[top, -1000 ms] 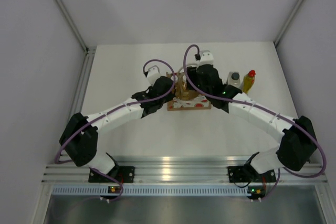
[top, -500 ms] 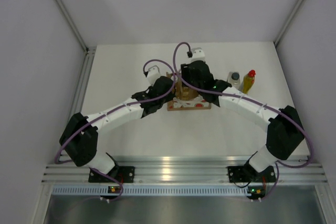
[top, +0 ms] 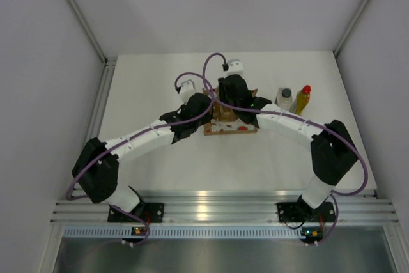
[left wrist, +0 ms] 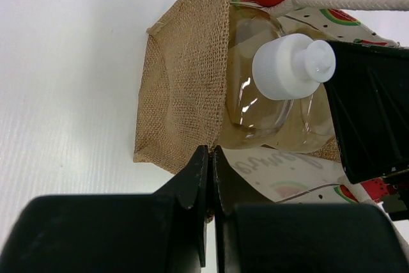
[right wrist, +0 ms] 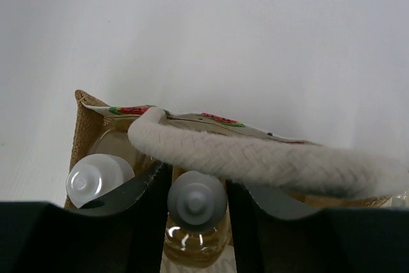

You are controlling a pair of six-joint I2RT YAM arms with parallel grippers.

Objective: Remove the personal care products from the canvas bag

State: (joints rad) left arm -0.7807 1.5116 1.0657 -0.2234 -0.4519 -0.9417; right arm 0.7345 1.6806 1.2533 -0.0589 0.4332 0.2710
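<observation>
— What sits under everything?

— A white table, matte, with faint streaks showing in the left wrist view.

— And around it?

— Pale grey walls on the left, back and right. Slanted metal bars run along the upper corners. An aluminium profile lines the table's left edge.

— At the near edge?

— A silver aluminium rail runs across, with glare at its middle. Just nearer lies a perforated white strip, then a dark glossy panel.
</observation>
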